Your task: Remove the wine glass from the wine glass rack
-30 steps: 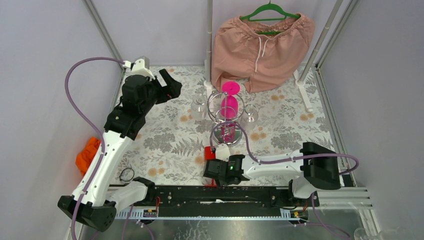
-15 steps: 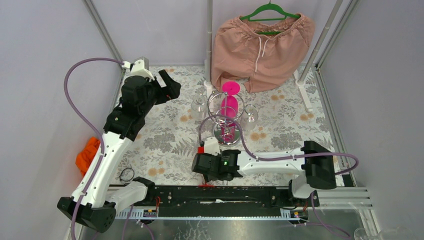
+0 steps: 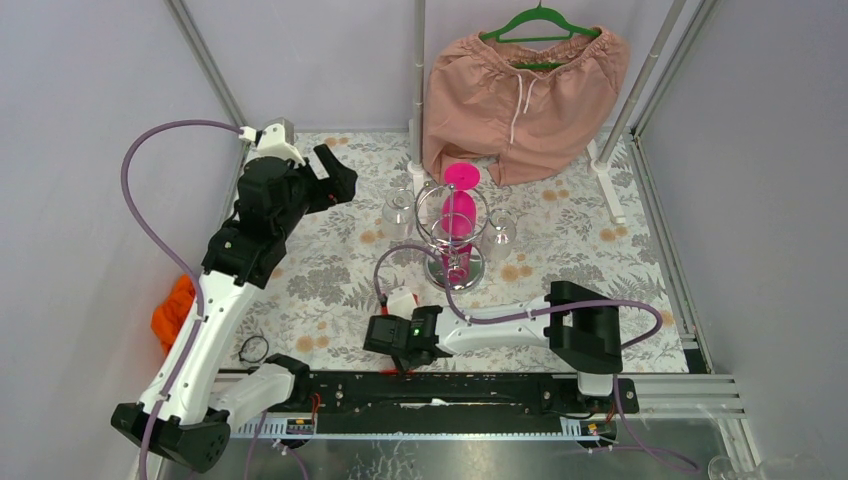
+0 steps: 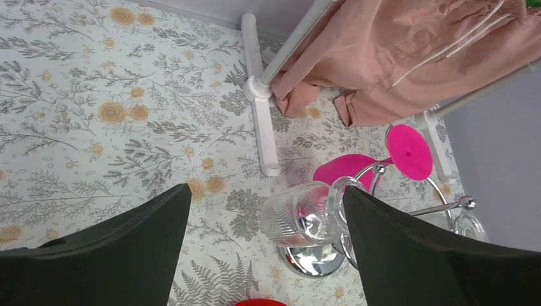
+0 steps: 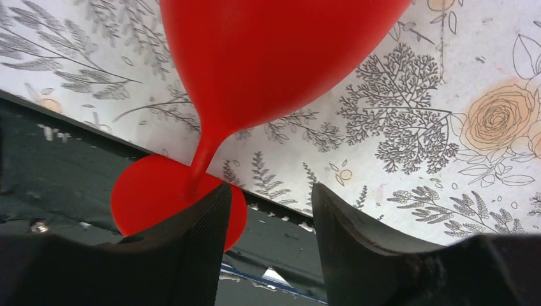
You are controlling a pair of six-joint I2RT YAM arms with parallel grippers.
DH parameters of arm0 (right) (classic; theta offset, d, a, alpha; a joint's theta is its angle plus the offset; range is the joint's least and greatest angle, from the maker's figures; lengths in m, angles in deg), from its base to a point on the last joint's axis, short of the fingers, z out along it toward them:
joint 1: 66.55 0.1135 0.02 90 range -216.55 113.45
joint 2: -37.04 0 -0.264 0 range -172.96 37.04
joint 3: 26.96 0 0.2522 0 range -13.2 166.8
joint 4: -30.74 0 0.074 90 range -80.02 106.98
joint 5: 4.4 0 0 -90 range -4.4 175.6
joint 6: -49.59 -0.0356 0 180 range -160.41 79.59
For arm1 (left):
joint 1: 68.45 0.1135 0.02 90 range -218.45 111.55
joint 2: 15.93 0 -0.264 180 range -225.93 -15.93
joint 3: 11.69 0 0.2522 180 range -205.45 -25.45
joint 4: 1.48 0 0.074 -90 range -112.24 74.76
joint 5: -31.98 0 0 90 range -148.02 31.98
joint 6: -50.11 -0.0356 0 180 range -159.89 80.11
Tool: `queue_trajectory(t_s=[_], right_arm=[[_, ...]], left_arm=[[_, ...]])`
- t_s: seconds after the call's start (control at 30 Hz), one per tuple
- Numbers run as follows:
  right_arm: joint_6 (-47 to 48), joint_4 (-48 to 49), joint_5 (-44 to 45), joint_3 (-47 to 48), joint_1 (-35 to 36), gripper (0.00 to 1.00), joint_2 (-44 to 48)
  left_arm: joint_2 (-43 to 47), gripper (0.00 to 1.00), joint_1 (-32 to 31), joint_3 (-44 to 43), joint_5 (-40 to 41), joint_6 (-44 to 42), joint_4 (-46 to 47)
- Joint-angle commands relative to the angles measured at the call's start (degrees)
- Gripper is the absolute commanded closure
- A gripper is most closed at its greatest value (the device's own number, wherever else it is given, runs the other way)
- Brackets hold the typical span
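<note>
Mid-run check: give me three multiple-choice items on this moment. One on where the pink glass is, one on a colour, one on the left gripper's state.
1. Where is the pink wine glass?
A) hanging upside down on the wine glass rack
B) standing upright on the table
C) lying on its side on the table

2. What colour is the glass just beyond the right gripper?
A) clear
B) red
C) green

3. The left gripper is:
A) shut on a glass
B) shut and empty
C) open and empty

Answers:
1 A: its round foot sits above the wire ring, with the bowl below.
2 B: a red glass shows its bowl, stem and foot in the right wrist view.
3 C: its fingers stand wide apart with nothing gripped.
</note>
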Motion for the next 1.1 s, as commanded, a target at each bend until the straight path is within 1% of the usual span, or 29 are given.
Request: queue_trajectory(t_s=[0.0,0.13,0.37,0.53,0.7,0.73,0.8,0.93,1.0,1.07], right_arm=[[0.2,-0.5,1.2,5.2,1.1,0.43,0.6],[0.8,-3.9,3.2,8.7,1.6,0.43,0.8],[3.8,-3.6,1.4,13.7,2.0,0.42,-3.5],[6.1,-1.7,-0.8,16.4,2.0,0.41,-6.2],[6.9,-3.8,1.1,19.3,2.0,0.41,-7.3],[6.9,-3.9,1.4,19.1,2.0,0.41,-7.2],[6.5,-4.7,2.0,18.6,2.0,0.42,-7.0],[4.8,-5.2,3.8,15.1,2.0,0.42,-4.5],[3.9,-5.4,5.3,12.5,2.0,0.42,-1.8],[3.2,-5.6,7.1,9.9,2.0,0.42,1.4]], left_arm=[[1.5,0.02,-0.3,1.2,2.2,-2.2,-1.2],[2.5,0.02,-0.3,1.5,2.9,-2.5,-1.5],[2.4,0.01,-0.3,4.0,2.8,-1.4,-0.8],[3.2,0.02,-0.3,6.0,2.8,0.2,-0.2],[3.4,0.02,-0.3,6.8,4.6,1.1,-1.1],[3.3,0.02,-0.3,7.4,5.3,2.1,-1.4],[2.7,0.02,-0.3,9.1,9.1,4.7,-2.8],[-1.6,0.07,-0.2,8.8,20.1,7.6,-9.0],[-4.4,0.08,-0.3,7.4,22.0,8.4,-12.7],[-5.7,0.08,-0.3,7.2,21.1,9.0,-14.8]])
